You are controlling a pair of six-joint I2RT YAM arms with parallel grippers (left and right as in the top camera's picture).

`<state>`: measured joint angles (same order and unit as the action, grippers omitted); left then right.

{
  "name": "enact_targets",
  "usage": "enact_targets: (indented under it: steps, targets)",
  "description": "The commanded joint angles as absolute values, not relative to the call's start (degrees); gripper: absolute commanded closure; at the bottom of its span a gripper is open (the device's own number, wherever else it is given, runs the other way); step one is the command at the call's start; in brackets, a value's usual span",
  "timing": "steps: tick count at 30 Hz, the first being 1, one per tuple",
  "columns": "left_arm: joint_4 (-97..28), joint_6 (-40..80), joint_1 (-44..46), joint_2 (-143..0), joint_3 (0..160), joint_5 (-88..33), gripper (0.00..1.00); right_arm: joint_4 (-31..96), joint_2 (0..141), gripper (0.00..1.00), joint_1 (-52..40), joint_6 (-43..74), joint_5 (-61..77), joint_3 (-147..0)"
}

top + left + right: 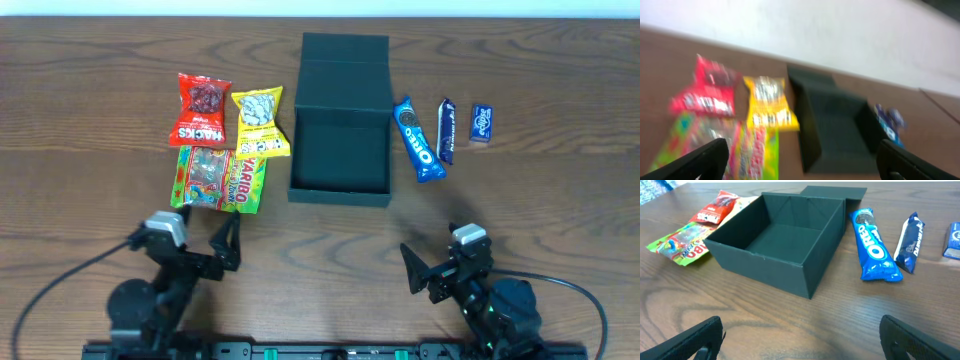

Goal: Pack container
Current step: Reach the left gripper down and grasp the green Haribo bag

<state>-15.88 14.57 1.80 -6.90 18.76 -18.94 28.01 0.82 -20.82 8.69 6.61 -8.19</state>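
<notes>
Overhead: open box point(340, 192) upper centre on the counter point(100, 200), 3 snack bags point(260, 120) left of it, 3 blue packets point(418, 140) right; left hand point(226, 236) and right hand point(432, 255) below, both released. Left wrist: blurred, box lower centre. Right wrist: box upper centre.
</notes>
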Motion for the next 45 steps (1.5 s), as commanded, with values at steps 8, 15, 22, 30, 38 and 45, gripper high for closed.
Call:
enact_targets:
  steps: [8, 15, 22, 30, 38, 45]
  targets:
    - [-30.4, 1.7, 1.9, -45.2, 50.3, -6.8, 0.05, 27.9, 0.3, 0.01, -21.0, 8.1, 6.4, -7.8]
    - [-42.5, 1.7, 1.9, -69.5, 66.6, -0.6, 0.05, 27.9, 0.3, 0.01, -21.0, 8.1, 6.4, -7.8]
    - [-42.0, 1.7, 1.9, -81.5, 66.8, -3.0, 0.05, 27.9, 0.3, 0.01, -21.0, 8.1, 6.4, -7.8]
    - [-42.4, 2.8, 1.9, -90.9, 66.0, -3.0, 0.05, 27.8, 0.3, 0.01, -21.0, 8.1, 6.4, -7.8]
    - [-40.6, 5.3, 1.9, -100.0, 65.7, -4.0, 0.05, 27.9, 0.3, 0.01, -21.0, 8.1, 6.4, -7.8]
    - [-36.7, 5.3, 1.9, -105.4, 65.7, -4.1, 0.04, 27.9, 0.3, 0.01, -21.0, 8.1, 6.4, -7.8]
